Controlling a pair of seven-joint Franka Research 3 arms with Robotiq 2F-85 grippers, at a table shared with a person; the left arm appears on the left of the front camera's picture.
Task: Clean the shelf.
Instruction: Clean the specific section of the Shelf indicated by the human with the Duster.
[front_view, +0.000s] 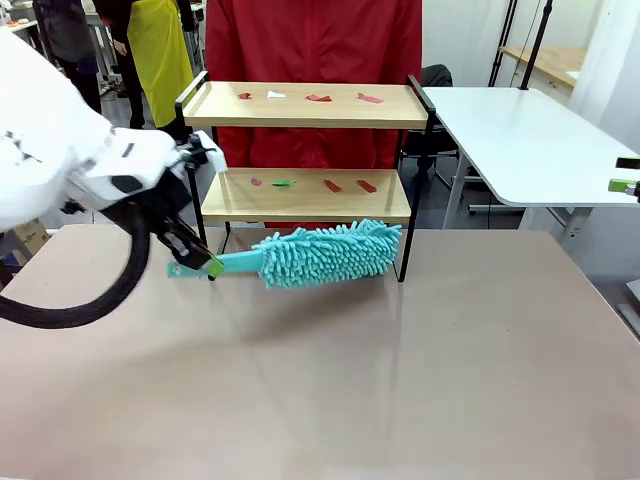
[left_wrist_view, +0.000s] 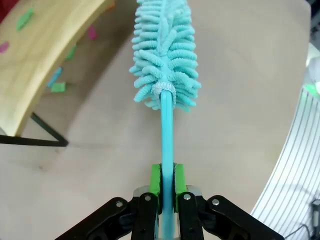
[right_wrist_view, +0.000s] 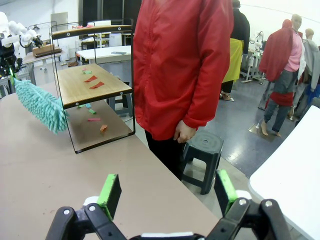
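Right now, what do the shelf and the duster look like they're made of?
The shelf: boards look like pale wood with faint grain, matte; frame thin and black, probably painted metal. The duster: head of soft teal noodle-like fibres, likely microfibre; handle smooth, likely plastic.

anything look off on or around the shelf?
Yes: small red, white and green scraps litter both boards of the shelf, and a few lie on the table beneath it. The duster in the left pincer isn't on them yet.

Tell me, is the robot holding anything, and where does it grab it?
Its left gripper is shut on the teal duster, pinching the thin handle near its end. The right gripper is open and empty.
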